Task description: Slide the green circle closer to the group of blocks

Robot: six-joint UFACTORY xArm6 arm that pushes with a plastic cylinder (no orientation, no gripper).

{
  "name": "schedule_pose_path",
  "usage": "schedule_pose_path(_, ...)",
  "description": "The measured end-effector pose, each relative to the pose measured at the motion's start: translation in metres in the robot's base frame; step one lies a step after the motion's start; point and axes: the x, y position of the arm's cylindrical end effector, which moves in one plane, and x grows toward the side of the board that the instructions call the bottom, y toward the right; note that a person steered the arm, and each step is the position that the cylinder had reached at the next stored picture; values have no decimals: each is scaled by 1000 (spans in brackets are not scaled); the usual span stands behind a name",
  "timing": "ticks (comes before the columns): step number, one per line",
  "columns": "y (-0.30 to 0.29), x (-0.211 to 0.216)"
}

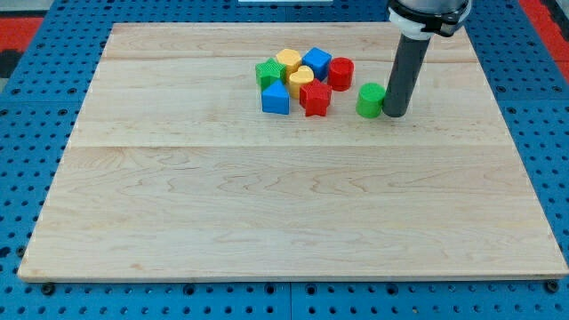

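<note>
Tip (395, 114) touching green circle (370, 100) on its right side, nothing gripped, just a rod; circle sits just right of red star (315, 98) and cluster; small gap left, push nearly done.

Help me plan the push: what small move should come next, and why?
Probably slide my tip toward the view's left. It sits right beside the green circle on its right, and a gap still separates that circle from the red star and the group.
</note>
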Motion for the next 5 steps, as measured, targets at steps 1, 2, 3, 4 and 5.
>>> schedule_pose_path(1,-1,-5)
schedule_pose_path(2,-3,-7)
schedule_pose_path(3,-9,-8)
schedule_pose_path(4,-22,-8)
schedule_pose_path(5,-33,-10)
